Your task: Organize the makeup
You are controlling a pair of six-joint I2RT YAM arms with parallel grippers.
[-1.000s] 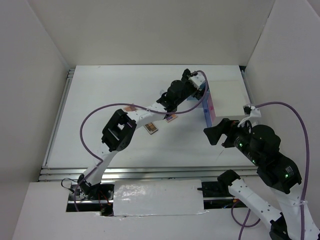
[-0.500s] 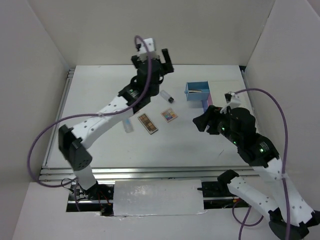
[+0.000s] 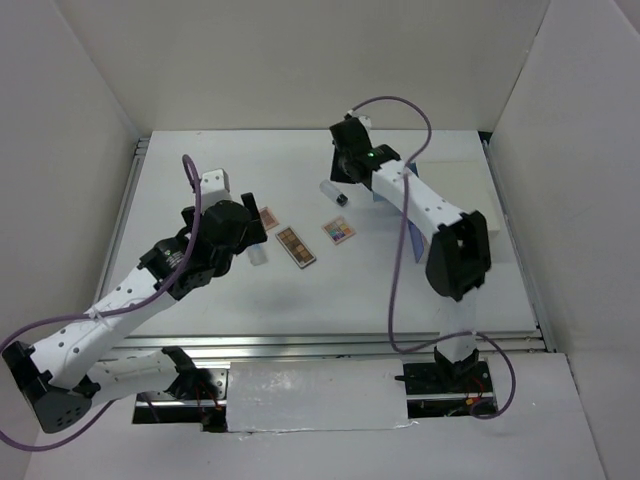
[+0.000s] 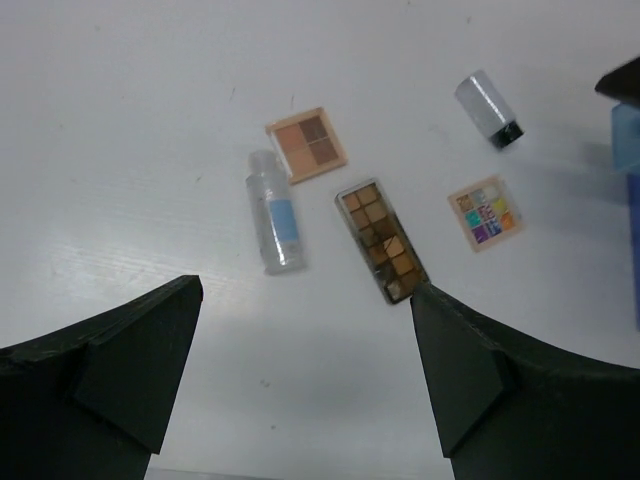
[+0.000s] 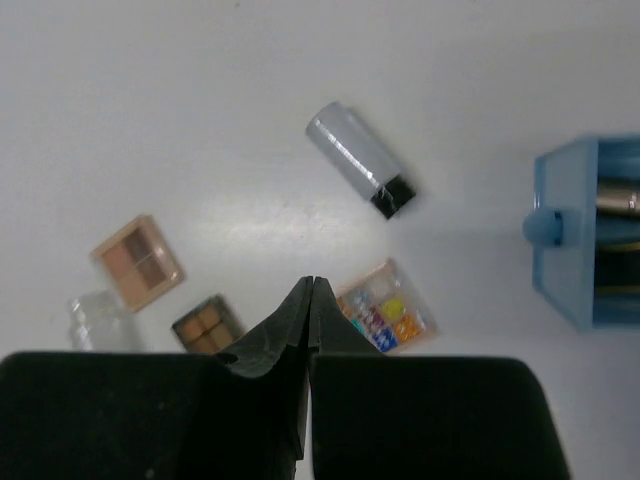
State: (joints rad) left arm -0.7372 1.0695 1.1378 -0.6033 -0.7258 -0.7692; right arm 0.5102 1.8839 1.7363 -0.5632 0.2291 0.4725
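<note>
Near the middle of the desk lie a brown palette, a peach palette, a multicoloured palette, a clear bottle and a black-capped bottle, below the wide-open left end effector and the closed, empty right end effector.

A white table stands enclosed by plain white walls on three sides, evenly lit.

The top external camera looks down from high over the near edge of the table, with the long brown palette near its middle. Both wrist cameras look down from closer in, the left above that palette and the right just beyond it. They share the palette and the black-capped bottle.
</note>
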